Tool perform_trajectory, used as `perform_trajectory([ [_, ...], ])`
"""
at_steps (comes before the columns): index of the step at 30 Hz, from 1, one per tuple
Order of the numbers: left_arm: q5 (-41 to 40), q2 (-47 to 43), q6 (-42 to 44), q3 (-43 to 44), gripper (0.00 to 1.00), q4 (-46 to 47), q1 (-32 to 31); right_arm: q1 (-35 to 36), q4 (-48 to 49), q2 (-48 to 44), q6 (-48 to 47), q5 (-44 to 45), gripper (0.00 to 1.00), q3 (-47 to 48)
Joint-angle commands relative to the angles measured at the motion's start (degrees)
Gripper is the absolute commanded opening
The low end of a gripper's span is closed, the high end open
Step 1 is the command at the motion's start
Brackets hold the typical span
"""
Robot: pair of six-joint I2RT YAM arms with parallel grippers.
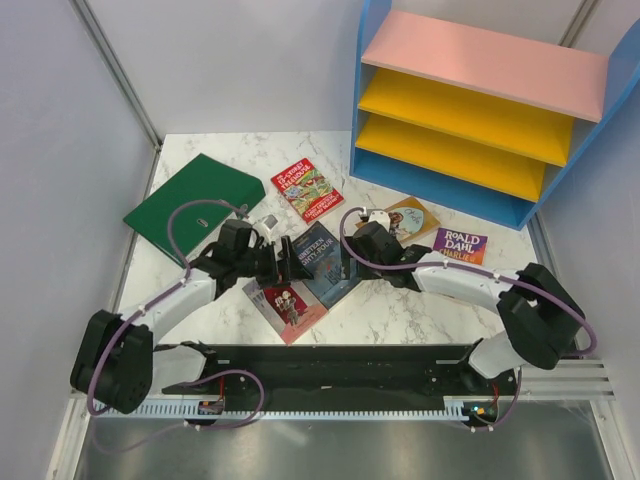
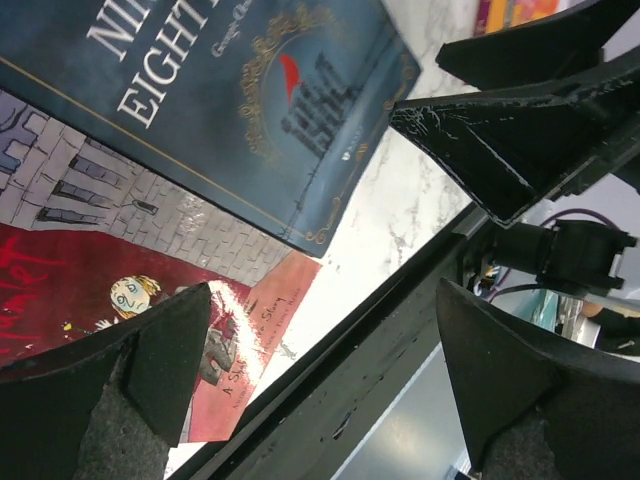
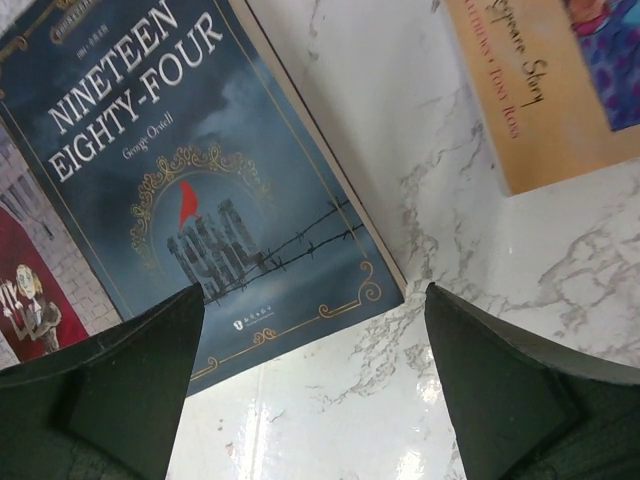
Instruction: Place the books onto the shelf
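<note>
Centrally, blue-grey book (image 3: 200, 180) edge overlaps pink-red book (image 2: 120, 230).

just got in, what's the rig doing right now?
Both arms reach over the middle of the table, holding nothing. The left gripper and right gripper are open, close over the Nineteen Eighty-Four book, which lies partly on the pink-red book. The red book, tan book and Roald Dahl book also lie flat. No book is on the shelf yet.
</note>
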Motion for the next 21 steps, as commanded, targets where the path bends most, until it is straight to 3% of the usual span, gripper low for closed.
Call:
perform_trajectory([
  [1, -5.12, 4.18, -4.52, 1.22, 1.0, 4.07, -2.67, -1.13, 2.51, 3.59, -0.65, -4.73, 0.98, 2.26],
  [4, -5.92, 8.31, -5.57, 3.06, 1.0, 4.24, -3.28, -4.29, 3.83, 6.49, -1.7, -7.53, 0.98, 3.23],
  [12, -9.43, 20.96, -9.62, 7.55, 1.0, 4.77, -6.27, -10.36, 14.8, 15.19, -4.17, -29.56, 0.98, 5.96],
  [15, -10.48, 23.69, -11.11, 8.78, 1.0, 5.74, -7.15, -10.36, 20.34, 15.64, -1.89, -36.52, 0.93, 3.95],
  [21, -11.54, 27.66, -12.96, 9.66, 0.99, 7.23, -7.68, -10.36, 25.89, 11.44, 1.36, -41.82, 0.87, -0.89],
])
